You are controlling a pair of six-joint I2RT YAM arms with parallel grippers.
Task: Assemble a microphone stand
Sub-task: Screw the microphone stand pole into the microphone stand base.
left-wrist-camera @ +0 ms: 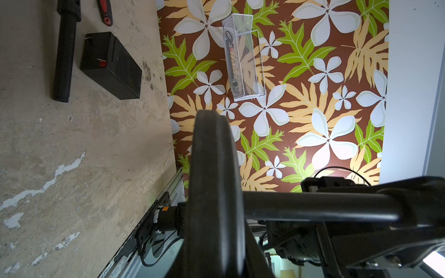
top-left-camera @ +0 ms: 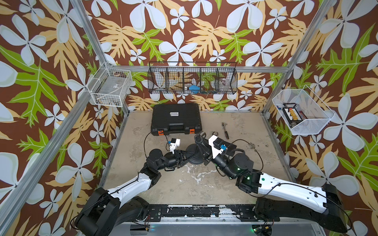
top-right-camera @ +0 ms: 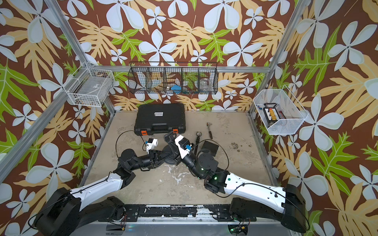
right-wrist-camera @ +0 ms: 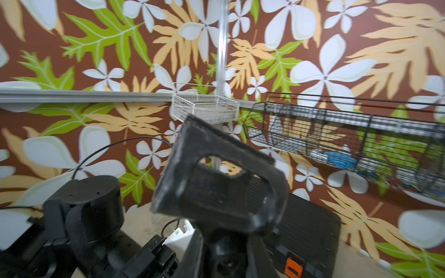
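Closest to us, right in front of the right wrist camera, is the black clip topping the mic stand. The right pincer is clamped on the pole just under it. The left pincer is closed on the edge of the round base. The stand is mid-bench, just in front of the black case. The base is held up off the bench.
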